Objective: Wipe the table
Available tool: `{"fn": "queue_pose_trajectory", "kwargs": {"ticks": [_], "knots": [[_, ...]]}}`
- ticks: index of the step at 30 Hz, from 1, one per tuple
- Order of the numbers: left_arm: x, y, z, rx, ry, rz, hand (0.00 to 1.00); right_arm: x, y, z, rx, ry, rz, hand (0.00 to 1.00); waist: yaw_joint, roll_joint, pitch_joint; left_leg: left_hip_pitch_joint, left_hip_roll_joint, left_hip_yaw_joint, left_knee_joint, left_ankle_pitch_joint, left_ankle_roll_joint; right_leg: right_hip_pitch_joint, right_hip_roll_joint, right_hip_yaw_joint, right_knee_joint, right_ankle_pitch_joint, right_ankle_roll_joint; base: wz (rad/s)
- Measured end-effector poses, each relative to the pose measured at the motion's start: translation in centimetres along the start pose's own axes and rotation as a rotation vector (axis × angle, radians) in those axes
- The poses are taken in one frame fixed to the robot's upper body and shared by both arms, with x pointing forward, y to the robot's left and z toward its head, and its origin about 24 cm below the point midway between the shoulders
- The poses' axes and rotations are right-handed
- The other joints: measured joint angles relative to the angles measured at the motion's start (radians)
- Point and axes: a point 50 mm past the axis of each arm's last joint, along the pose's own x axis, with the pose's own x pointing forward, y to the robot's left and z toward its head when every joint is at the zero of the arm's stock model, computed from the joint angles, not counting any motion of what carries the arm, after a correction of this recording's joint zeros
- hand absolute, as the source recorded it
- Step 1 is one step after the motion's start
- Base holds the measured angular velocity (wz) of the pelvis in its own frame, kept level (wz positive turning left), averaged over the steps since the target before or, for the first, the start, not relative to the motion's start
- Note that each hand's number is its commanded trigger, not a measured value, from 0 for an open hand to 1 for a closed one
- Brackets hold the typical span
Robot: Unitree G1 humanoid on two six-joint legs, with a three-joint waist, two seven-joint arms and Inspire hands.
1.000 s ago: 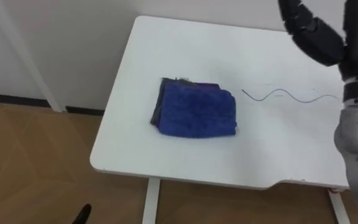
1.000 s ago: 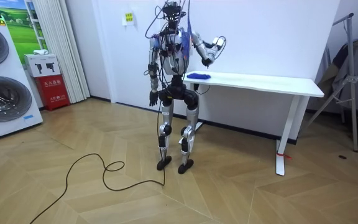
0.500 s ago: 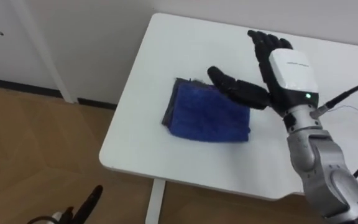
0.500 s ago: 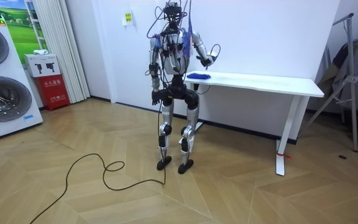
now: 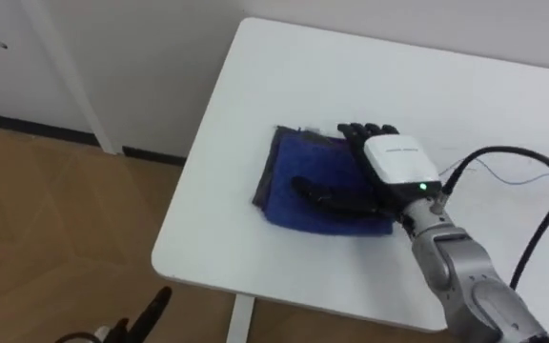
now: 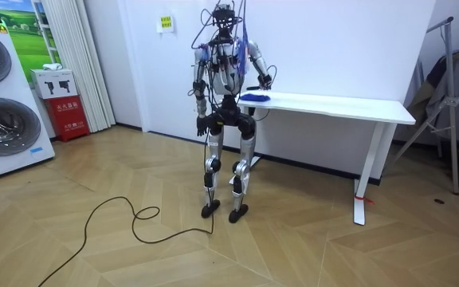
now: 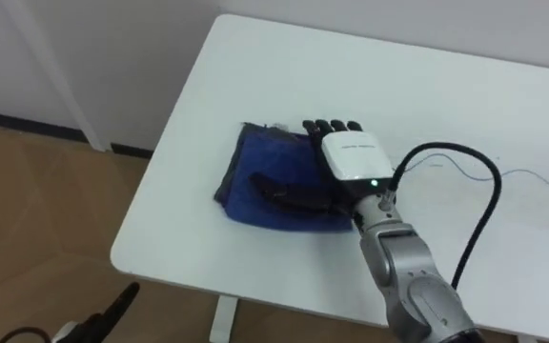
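- Blue cloth (image 5: 298, 167) lies folded near the left end of the white table (image 5: 351, 67), close to the front edge, and the right hand (image 5: 396, 162) rests palm down on its right half.
- That hand is released, not clenched: its fingers lie straight and flat across the top of the cloth, and the thumb is spread out toward the cloth's middle.
- Judging from this, the step in hand is to press down and begin the wipe.
- To do it well, the palm should keep even downward pressure so the cloth slides with the hand instead of bunching or slipping out from under it.
- The stroke would best run toward the faint pen squiggle (image 7: 541, 181) on the tabletop to the hand's right.
- The cloth looks thick and plush, a deep blue, with a darker greyish layer showing along its left edge. It will likely drag softly rather than glide.
- The left hand (image 6: 201, 124) hangs low at the robot's side; I cannot tell its state.
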Motion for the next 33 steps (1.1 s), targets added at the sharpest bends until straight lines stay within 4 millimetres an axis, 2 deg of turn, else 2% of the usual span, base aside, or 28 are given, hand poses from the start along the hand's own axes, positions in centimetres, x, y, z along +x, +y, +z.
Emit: {"fn": "queue_pose_trajectory", "kwargs": {"ticks": [1, 2, 3, 5, 6, 7, 9, 11, 12, 16, 21, 29, 32, 33], "knots": [[0.1, 0.1, 0.8, 0.007, -0.028, -0.002, 0.0, 0.0, 0.5, -0.7, 0.006, 0.036, 0.014, 0.0, 0.005, -0.002, -0.0017, -0.066, 0.011, 0.041, -0.039, 0.088, 0.043, -0.01, -0.005, 0.002, 0.017, -0.016, 0.03, 0.43], [0.1, 0.1, 0.6, 0.009, -0.026, -0.002, 0.0, -0.2, 1.1, -0.8, 0.009, 0.047, 0.036, 0.0, 0.022, -0.013, -0.0128, -0.056, 0.006, 0.053, -0.036, 0.101, 0.044, -0.012, -0.015, 0.0, 0.022, -0.026, 0.053, 0.15], [0.1, -0.1, 0.2, 0.01, -0.011, -0.007, 0.0, -0.4, 1.5, -0.9, -0.02, 0.049, 0.043, 0.0, 0.035, -0.011, -0.0118, -0.04, 0.005, 0.061, -0.034, 0.101, 0.045, -0.016, -0.018, -0.031, 0.029, -0.032, 0.076, -0.22], [-0.1, -0.4, -0.8, 0.017, 0.02, -0.015, 0.0, -0.5, 1.3, -0.7, -0.069, 0.024, 0.025, 0.0, 0.046, 0.001, -0.005, -0.016, 0.007, 0.02, -0.035, 0.101, 0.045, -0.033, -0.008, -0.043, 0.013, -0.028, 0.075, -0.3], [-0.1, -0.5, -1.1, 0.02, 0.03, -0.016, 0.0, -0.5, 1.2, -0.5, -0.098, 0.011, 0.014, 0.0, 0.048, 0.007, -0.0047, -0.006, 0.005, -0.02, -0.04, 0.101, 0.044, -0.063, -0.004, -0.042, -0.014, 0.009, 0.066, -0.2], [-0.1, -0.6, -1.2, 0.018, 0.035, -0.018, 0.0, -0.6, 1.3, -0.5, -0.117, 0.005, 0.013, 0.0, 0.04, 0.015, -0.0076, 0.004, 0.004, -0.023, -0.047, 0.097, 0.04, -0.078, -0.003, -0.068, -0.01, 0.029, 0.046, -0.1], [-0.1, -0.7, -1.1, 0.016, 0.033, -0.022, 0.0, -0.6, 1.3, -0.3, -0.127, 0.0, 0.013, 0.0, 0.023, 0.032, -0.0157, 0.022, 0.008, -0.021, -0.068, 0.097, 0.04, -0.061, 0.001, -0.081, -0.006, 0.031, 0.046, 0.1], [-0.1, -0.7, -0.9, 0.015, 0.022, -0.021, 0.0, -0.8, 1.6, -0.3, -0.123, 0.004, 0.022, 0.0, 0.016, 0.042, -0.02, 0.041, 0.01, -0.019, -0.085, 0.097, 0.04, -0.048, 0.007, -0.083, -0.006, 0.031, 0.046, 0.04], [-0.1, -0.7, -0.9, 0.014, 0.018, -0.021, 0.0, -1.0, 1.9, -0.3, -0.12, 0.005, 0.031, 0.0, 0.016, 0.044, -0.0205, 0.055, 0.01, -0.02, -0.092, 0.097, 0.04, -0.038, 0.015, -0.083, -0.007, 0.031, 0.045, -0.05], [-0.1, -1.1, -1.2, 0.002, 0.025, -0.035, 0.0, -1.7, 3.3, -0.4, -0.103, 0.018, 0.08, 0.0, 0.017, 0.042, -0.02, 0.088, 0.012, -0.021, -0.102, 0.097, 0.04, -0.01, 0.016, -0.086, -0.007, 0.031, 0.045, 0.01], [-0.1, -1.0, -1.2, 0.003, 0.023, -0.03, 0.0, -1.9, 3.8, -0.6, -0.092, 0.024, 0.084, 0.0, 0.019, 0.043, -0.0167, 0.09, 0.014, -0.028, -0.117, 0.083, 0.04, -0.013, 0.018, -0.093, -0.006, 0.029, 0.047, 0.03], [-0.2, -1.0, -2.1, 0.011, 0.047, -0.013, 0.0, -2.5, 4.6, -0.6, -0.081, 0.022, 0.098, 0.0, 0.026, 0.044, -0.0141, 0.088, 0.007, -0.028, -0.109, 0.08, 0.045, -0.011, 0.015, -0.102, 0.009, 0.03, 0.047, -0.01], [-0.3, -0.9, -2.0, 0.009, 0.041, 0.002, 0.0, -2.8, 4.8, -0.6, -0.078, 0.021, 0.085, 0.0, 0.026, 0.048, -0.0164, 0.093, 0.007, -0.028, -0.105, 0.08, 0.044, -0.014, 0.015, -0.107, 0.009, 0.03, 0.047, 0.0], [-0.3, -0.9, -2.0, 0.01, 0.037, 0.009, 0.0, -2.9, 4.8, -0.6, -0.078, 0.021, 0.076, 0.0, 0.025, 0.048, -0.0199, 0.092, 0.006, -0.027, -0.106, 0.08, 0.044, -0.015, 0.015, -0.109, 0.009, 0.03, 0.047, 0.0]]}}
